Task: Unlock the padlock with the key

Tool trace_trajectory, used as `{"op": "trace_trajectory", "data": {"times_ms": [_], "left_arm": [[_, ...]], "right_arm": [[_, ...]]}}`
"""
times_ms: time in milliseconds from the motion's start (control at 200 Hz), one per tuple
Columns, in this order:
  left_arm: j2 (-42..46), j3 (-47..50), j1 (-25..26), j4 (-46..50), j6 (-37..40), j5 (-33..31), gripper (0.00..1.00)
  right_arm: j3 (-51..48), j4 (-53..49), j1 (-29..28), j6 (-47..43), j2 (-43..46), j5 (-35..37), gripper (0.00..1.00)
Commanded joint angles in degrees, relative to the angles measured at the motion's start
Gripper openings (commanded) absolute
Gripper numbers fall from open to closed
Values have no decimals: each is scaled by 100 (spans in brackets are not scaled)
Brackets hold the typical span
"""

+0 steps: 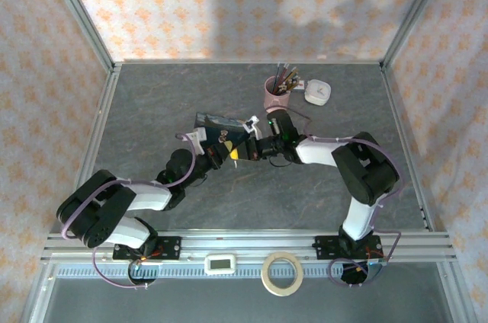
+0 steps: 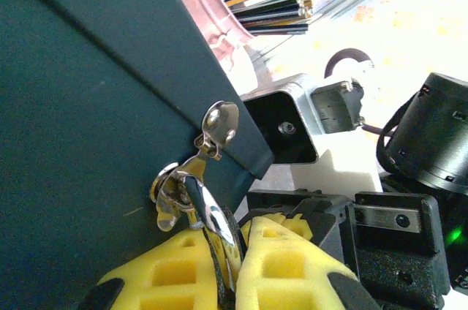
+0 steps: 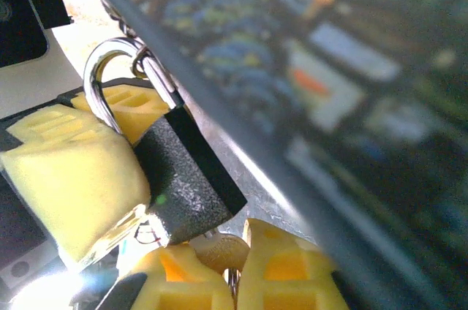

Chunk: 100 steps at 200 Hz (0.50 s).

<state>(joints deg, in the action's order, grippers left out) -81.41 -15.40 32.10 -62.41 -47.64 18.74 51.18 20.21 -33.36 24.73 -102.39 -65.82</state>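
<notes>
At the far middle of the grey table (image 1: 152,102), a pink cup (image 1: 275,95) crammed with pens and pencils (image 2: 270,3), fanned up and outward. Just right of it, a white rounded gadget (image 1: 317,93), well apart from the work. Nearer and left of the cup, a blue painted tin (image 1: 214,122), lid down, contents hidden. Dark teal along its side in the left wrist view, blurred blue and orange patches on the painted face in the right wrist view. On the tin's side, a silvery hasp (image 2: 219,124) folded down toward a staple ring (image 2: 167,187).

Hooked through that ring at the tin's near edge, the padlock (image 3: 186,178): tiny, squat, dark grey-black, grainy finish, with a thin bright U-shaped shackle (image 3: 110,69). Shackle's left leg hidden behind a finger; seated or free, cannot tell. Left gripper (image 2: 223,235) clamped on the padlock, yellow foam fingers (image 3: 69,171) one on each side of the shackle.

Under the body, the key (image 3: 217,249): just a rounded dull-metal head on show, touching the padlock's underside, blade hidden. Right gripper (image 3: 224,260) pinched tight on that head.

On the near rail, a small white screen unit (image 1: 222,263) and a roll of tape (image 1: 280,273), side by side.
</notes>
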Motion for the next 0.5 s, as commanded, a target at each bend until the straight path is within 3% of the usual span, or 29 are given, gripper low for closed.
{"op": "trace_trajectory", "data": {"times_ms": [0,290,415,495], "left_arm": [[-109,169,165,-616,335,931,0],[-332,192,165,-847,108,604,0],[-256,-47,165,-149,-113,289,0],[-180,-184,165,220,-242,134,0]], "right_arm": [[208,483,429,548,19,534,0],[127,485,427,631,34,682,0],[142,-62,411,58,378,1303,8],[160,-319,368,-258,569,1624,18]]}}
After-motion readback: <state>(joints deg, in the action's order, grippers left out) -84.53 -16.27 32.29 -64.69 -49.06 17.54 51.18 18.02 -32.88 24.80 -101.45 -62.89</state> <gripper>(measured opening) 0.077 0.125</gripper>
